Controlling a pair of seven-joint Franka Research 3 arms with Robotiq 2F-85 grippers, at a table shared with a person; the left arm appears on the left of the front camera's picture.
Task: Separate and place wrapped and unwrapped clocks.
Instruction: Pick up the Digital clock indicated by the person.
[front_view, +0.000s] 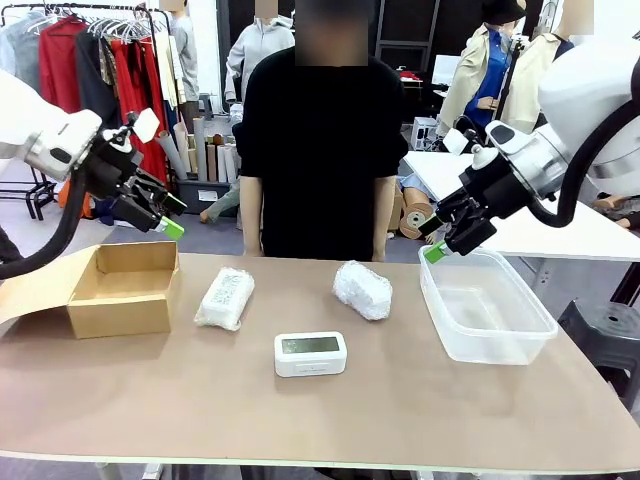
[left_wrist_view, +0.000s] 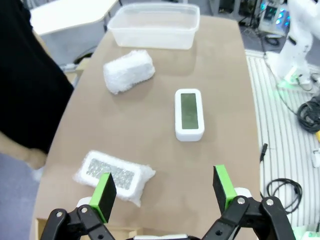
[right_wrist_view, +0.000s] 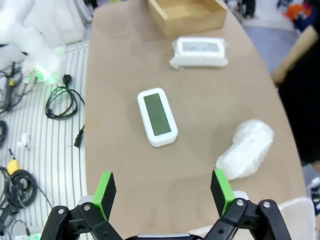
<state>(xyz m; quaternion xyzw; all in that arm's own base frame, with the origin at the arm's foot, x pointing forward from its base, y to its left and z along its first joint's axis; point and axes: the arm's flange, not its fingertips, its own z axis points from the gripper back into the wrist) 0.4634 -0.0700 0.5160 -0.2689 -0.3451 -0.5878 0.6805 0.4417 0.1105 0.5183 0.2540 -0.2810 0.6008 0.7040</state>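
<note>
Nearest me on the bench (front_view: 150, 400) lies the bare white clock (front_view: 310, 353), a smooth rounded rectangle with its grey-green screen facing up. Beyond it to the left lies the flat rectangular bubble-wrapped bundle (front_view: 225, 298), and to the right the rounder, lumpier bundle (front_view: 362, 289). All three lie apart. An open cardboard box (front_view: 110, 318) sits at the left end and a clear plastic tub (front_view: 432, 290) at the right. My left claw (left_wrist_view: 165, 191) hangs above the box's far corner, spread wide and empty. My right claw (right_wrist_view: 162, 191) hovers at the tub's far corner, likewise wide and empty. A person (front_view: 320, 150) in black stands behind.
</note>
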